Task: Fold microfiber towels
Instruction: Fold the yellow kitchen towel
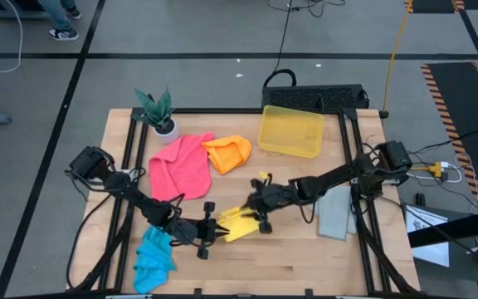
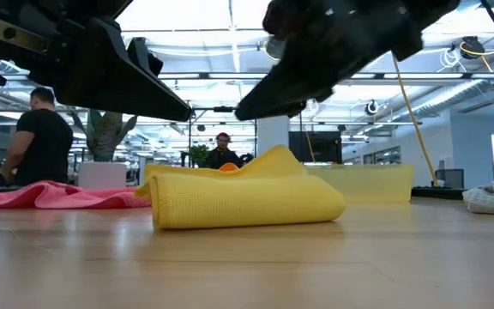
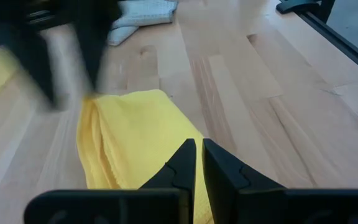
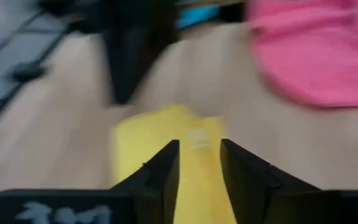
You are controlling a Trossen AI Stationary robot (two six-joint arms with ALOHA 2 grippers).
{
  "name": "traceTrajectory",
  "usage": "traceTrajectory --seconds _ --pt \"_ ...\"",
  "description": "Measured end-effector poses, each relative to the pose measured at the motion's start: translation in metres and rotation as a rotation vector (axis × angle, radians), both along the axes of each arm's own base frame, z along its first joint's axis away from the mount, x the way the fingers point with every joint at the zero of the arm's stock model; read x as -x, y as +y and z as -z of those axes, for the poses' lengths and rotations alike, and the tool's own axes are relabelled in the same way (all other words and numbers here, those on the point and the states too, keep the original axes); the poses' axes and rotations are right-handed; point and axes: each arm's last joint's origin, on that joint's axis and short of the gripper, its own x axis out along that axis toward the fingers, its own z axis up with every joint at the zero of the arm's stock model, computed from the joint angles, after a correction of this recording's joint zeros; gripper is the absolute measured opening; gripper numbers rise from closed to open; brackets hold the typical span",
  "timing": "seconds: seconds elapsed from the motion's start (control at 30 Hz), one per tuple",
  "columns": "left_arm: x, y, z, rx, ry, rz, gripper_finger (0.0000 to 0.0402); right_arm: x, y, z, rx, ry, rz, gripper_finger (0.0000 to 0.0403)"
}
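Observation:
The yellow towel lies folded in a thick pad on the wooden table near the front edge. My left gripper is shut and hovers at the towel's left end, above it. My right gripper is open and hangs just above the towel's right part; the yellow cloth shows below its fingers. The pink towel and the orange towel lie crumpled farther back. At the front left lies the blue towel, at the right the grey towel.
A translucent yellow bin stands at the back right and a small potted plant at the back left. Bare wood runs along the front edge right of the yellow towel. Beyond the table a person stands in the room.

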Motion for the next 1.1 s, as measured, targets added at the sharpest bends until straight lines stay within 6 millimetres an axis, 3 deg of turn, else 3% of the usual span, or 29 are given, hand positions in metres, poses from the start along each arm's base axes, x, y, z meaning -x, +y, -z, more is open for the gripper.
traceTrajectory --seconds 0.13,0.3,0.6,0.93,1.1 --pt "-0.001 0.002 0.000 -0.005 0.004 -0.005 0.0033 0.005 0.009 0.011 -0.014 0.027 -0.034 0.0065" --pt "-0.004 0.010 0.003 0.006 0.020 -0.048 0.0033 0.018 -0.002 0.037 -0.055 0.052 0.097 0.0011" --pt "-0.008 0.019 0.004 0.019 0.031 -0.093 0.0033 0.050 -0.014 0.067 -0.075 0.090 0.319 0.0003" --pt "-0.010 0.020 0.002 0.035 0.002 -0.100 0.0033 0.046 -0.004 0.041 -0.063 -0.122 0.222 0.0001" --pt "-0.020 0.029 0.022 0.011 0.026 -0.134 0.0033 0.048 0.005 0.035 -0.084 -0.135 0.167 0.0001"
